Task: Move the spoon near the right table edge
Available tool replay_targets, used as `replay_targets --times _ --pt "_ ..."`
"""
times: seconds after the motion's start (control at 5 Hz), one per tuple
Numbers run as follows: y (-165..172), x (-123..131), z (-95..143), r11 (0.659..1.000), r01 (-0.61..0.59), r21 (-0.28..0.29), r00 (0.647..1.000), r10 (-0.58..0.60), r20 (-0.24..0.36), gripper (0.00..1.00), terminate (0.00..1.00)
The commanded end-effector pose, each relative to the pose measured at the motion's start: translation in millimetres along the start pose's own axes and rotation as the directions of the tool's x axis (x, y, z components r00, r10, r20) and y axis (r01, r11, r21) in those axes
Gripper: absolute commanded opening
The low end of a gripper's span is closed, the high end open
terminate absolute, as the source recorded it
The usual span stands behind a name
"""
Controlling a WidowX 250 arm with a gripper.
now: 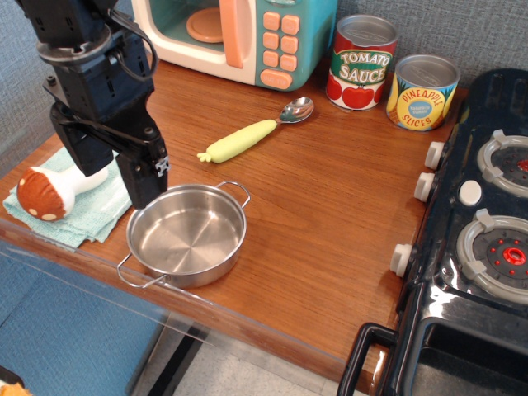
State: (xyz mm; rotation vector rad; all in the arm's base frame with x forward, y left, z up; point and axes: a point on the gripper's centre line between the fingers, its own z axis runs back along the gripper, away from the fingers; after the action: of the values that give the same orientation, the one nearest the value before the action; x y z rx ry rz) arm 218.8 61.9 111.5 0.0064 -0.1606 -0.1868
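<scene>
The spoon [254, 134] lies on the wooden table in the back middle, with its silver bowl toward the cans and its pale yellow-green handle pointing front-left. The right table edge [417, 239] meets the black toy stove [478, 239] with white knobs. My gripper [142, 186] hangs at the left, above the left rim of the steel pan, well to the front-left of the spoon. Its black fingers are fully open and hold nothing visible.
A steel pan [188, 235] with two handles sits at the front left. A toy mushroom [51, 191] lies on a teal cloth [82, 216] at the left edge. A toy microwave [239, 33], a tomato sauce can [361, 63] and a pineapple can [422, 92] stand along the back.
</scene>
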Motion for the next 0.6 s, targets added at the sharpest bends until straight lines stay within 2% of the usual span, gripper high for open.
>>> replay_targets --times 0.0,0.2,0.4 --pt "0 0 0 1.000 0.000 0.000 1.000 0.000 0.000 1.00 0.00" --pt "11 39 -2 0.998 0.054 -0.042 0.998 -0.054 0.015 1.00 0.00" --pt "25 80 -12 0.998 0.046 -0.040 0.999 -0.045 0.027 1.00 0.00"
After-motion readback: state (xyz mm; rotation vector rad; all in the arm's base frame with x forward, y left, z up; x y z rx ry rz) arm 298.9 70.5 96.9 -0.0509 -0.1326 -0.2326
